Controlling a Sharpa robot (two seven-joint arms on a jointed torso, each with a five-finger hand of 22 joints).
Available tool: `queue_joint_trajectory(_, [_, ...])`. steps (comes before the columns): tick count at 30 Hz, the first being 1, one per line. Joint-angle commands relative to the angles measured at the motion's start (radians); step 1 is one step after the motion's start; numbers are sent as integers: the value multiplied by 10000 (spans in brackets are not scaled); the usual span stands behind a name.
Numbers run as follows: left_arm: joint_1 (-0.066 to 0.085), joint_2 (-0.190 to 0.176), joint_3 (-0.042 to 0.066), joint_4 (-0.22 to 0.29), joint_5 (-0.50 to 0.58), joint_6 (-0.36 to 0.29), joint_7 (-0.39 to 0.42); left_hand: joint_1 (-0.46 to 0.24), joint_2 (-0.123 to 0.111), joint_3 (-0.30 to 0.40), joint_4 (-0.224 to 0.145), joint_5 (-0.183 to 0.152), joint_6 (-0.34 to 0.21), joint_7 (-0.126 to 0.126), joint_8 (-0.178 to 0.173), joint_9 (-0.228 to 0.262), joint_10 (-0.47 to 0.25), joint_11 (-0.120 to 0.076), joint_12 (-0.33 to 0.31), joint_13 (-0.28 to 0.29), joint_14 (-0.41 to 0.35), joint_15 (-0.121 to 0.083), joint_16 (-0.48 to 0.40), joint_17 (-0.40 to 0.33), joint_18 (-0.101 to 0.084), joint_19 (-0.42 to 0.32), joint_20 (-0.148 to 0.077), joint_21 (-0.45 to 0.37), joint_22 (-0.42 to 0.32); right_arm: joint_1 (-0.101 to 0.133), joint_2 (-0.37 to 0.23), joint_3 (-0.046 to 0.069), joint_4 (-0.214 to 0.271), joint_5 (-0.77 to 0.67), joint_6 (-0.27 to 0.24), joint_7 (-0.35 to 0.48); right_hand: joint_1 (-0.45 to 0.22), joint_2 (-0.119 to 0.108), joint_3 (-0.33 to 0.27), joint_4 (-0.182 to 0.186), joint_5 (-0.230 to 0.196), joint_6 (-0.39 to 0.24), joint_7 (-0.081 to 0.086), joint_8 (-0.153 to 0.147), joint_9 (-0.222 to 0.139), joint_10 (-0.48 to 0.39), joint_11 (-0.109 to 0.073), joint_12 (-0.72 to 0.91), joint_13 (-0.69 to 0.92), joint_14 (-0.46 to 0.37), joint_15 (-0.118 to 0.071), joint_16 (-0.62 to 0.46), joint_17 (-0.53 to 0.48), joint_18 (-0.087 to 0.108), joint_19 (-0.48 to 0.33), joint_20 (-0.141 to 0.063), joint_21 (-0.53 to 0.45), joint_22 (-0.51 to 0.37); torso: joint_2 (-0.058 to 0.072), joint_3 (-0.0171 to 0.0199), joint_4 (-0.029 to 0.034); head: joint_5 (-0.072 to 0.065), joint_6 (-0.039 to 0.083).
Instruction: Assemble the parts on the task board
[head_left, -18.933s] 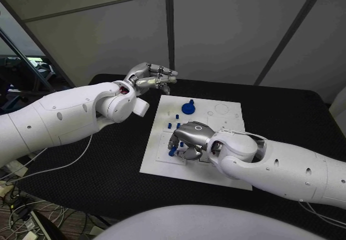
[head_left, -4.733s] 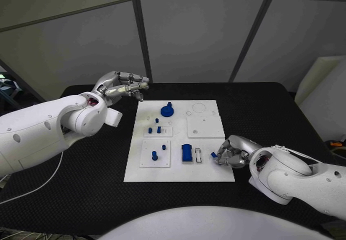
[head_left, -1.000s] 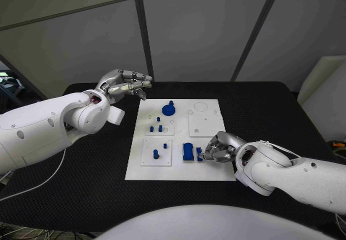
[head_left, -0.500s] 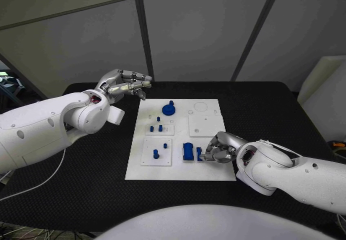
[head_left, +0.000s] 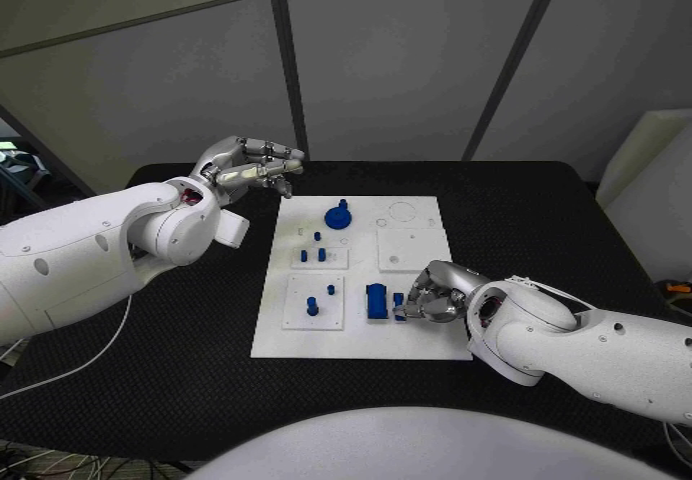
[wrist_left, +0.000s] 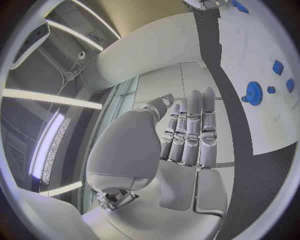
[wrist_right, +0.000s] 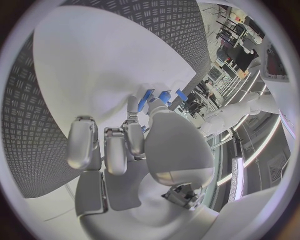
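Note:
The white task board (head_left: 353, 335) lies mid-table. Standing on it are a blue gear (head_left: 339, 215), small blue pegs (head_left: 310, 256), two more pegs (head_left: 316, 305) on a front sub-plate, and a blue block (head_left: 376, 301). My right hand (head_left: 434, 293) rests low on the board's front right and pinches a small blue part (head_left: 400, 300) close beside the block. The right wrist view has the curled fingers (wrist_right: 115, 145) over the board (wrist_right: 100, 65), with the blue part (wrist_right: 147, 100) at their tips. My left hand (head_left: 257, 166) hangs raised off the board's back left corner, fingers curled in, holding nothing.
The black table (head_left: 562, 230) stretches wide on both sides of the board. In the left wrist view the gear (wrist_left: 254, 93) and the board (wrist_left: 240, 52) lie well beyond my left hand (wrist_left: 184, 142). Grey wall panels stand behind the table.
My right hand has carried the small blue part from the board's front right edge leftward, up against the blue block. The left hand has stayed raised in place.

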Motion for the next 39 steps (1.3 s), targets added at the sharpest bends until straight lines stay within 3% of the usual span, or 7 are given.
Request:
queue_joint_trajectory(1, [13,-7,3,7,17,85,35,2,82,85,1,54,-52,-17,30,-10,-89,-1,35,-16,-3,40,-31,-11,-121,4,37,-46,-9,7,-18,-3,11,-243,82,88,104,30,5,-53,-66,29,-71,49,10,30,-26,51,558,885,-95,61,1923,-87,34,-14,33,366,-13,-5,-14,-19,16])
queue_joint_trajectory(9, [11,-16,2,12,17,80,76,15,86,96,-12,53,-56,-15,37,-12,-95,-1,43,-17,-5,40,-32,-14,-122,8,34,-48,-11,6,-254,-5,212,-49,-605,623,39,13,-121,10,83,-112,1,-37,-30,-45,24,-107,456,855,-68,-21,1797,-57,-55,-3,-85,245,-23,-4,-10,-47,84])
queue_joint_trajectory(22, [3,68,-2,-154,455,-198,438,-336,-88,-189,168,13,-118,-61,94,-23,-118,-25,138,-18,-204,105,-147,-83,-141,-134,98,-250,-145,303,-401,283,-402,3932,-1051,5235,415,185,-556,26,-12,-968,469,-683,-353,-1534,421,-3088,-1594,200,259,-1869,-549,537,-1827,292,-2598,-2239,-263,-70,-15,-155,318])
queue_joint_trajectory(25, [-18,130,-3,-275,767,-419,645,-444,-106,-498,332,-272,-198,-150,150,-35,-117,-27,158,-61,-1099,217,-1198,-578,-151,-961,236,-1097,-722,674,-258,348,-1097,5885,-834,6433,1062,475,-381,-162,-501,-1308,707,-1079,-594,-3257,574,-6229,-3823,-785,464,-4526,-3341,1101,-3703,432,-5479,-4936,-399,-105,-32,-205,444])
queue_joint_trajectory(28, [-46,236,-4,-465,1137,-682,874,-437,-58,-720,494,-552,-291,-221,145,-58,-61,46,4,-216,-1518,413,-2565,-1205,-183,-1675,506,-2066,-1553,1010,30,378,-1930,7736,-520,7344,1607,615,-135,-227,-1063,-1541,937,-1390,-845,-4138,917,-7636,-4957,-2386,730,-8068,-6238,1041,-4485,708,-6730,-5730,-548,-167,-40,-282,683])
queue_joint_trajectory(31, [-114,414,-4,-800,1617,-1015,1169,-386,-31,-925,691,-617,-353,-468,-17,-92,144,175,-399,-482,-1740,717,-4219,-1813,-175,-2615,895,-3289,-2740,1337,639,397,-3140,9476,-125,8216,2104,669,185,-67,-1430,-1645,1293,-1915,-1460,-4484,1309,-9723,-7329,-3767,1465,-10782,-7644,912,-5794,1233,-8817,-7067,-751,-219,-80,-341,985])
queue_joint_trajectory(39, [-315,1148,0,-2051,2405,-1685,1609,-312,191,-1760,974,-620,-485,-774,-744,-138,-357,557,-1932,-775,-2585,1310,-7008,-2930,-129,-4487,1559,-3471,-5150,1613,2259,629,-6061,11493,654,9389,1981,805,262,-259,-1856,-1460,1259,-2285,-3051,-3892,1743,-11611,-10980,-4436,2121,-14087,-10425,1173,-5761,2207,-11507,-9307,-1079,-240,-130,-399,1676])
